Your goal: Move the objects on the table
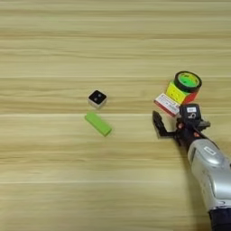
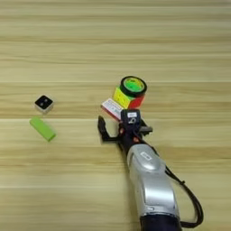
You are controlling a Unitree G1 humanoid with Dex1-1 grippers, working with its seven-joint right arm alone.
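Table [image 1: 54, 45]: light wood-grain planks running across, filling both views; no room visible beyond it

Cube [image 2: 127, 98]: multicoloured, right of centre, with the tape ring [image 2: 133, 85] lying on top of it

Card [image 2: 112, 109]: red and white, against the cube's near-left side, apparently touching it

White cube [image 1: 97, 98]: black top, well left of the stack; green bar [image 1: 98, 123] just beside it, nearer the robot, apart from it

Gripper [image 2: 118, 127]: right arm, entering from the bottom edge, just near of the card; one black finger [image 2: 102, 127] juts left over bare wood, the other sits by the card's near edge. Fingers look spread with the card's near corner between them, though the card-side finger is partly hidden by the wrist

Risks: a forward push could catch the card and shove the cube, tipping the ring off its top; the flat card may slide away rather than be gripped; a leftward sweep toward the bar could knock the white cube
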